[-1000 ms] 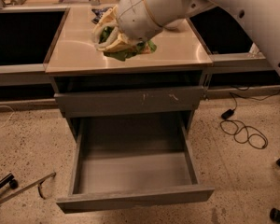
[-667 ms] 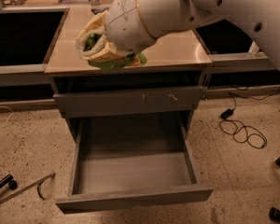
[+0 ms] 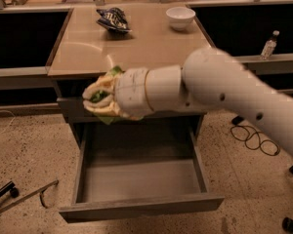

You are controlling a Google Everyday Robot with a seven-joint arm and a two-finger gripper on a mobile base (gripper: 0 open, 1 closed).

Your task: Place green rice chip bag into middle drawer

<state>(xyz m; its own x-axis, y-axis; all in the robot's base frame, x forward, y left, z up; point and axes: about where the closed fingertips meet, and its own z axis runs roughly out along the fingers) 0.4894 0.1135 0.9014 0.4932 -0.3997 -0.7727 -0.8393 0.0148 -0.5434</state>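
My gripper [image 3: 100,97] is shut on the green rice chip bag [image 3: 106,115]. Only green scraps of the bag show between and below the pale fingers. The gripper hangs in front of the cabinet's front edge, above the back left part of the open middle drawer [image 3: 136,208]. The drawer is pulled far out, grey and deep, with nothing seen inside. My white arm comes in from the right and hides part of the cabinet front.
A dark blue and white snack bag [image 3: 113,19] and a white bowl [image 3: 180,17] sit at the back of the tan countertop [image 3: 88,50]. A water bottle [image 3: 268,45] stands at the right. Black cables [image 3: 254,138] lie on the floor at the right, a metal rod [image 3: 19,199] at the left.
My gripper has moved with the bag from over the countertop down and forward, to in front of the cabinet above the open drawer. The blue bag and bowl are now uncovered.
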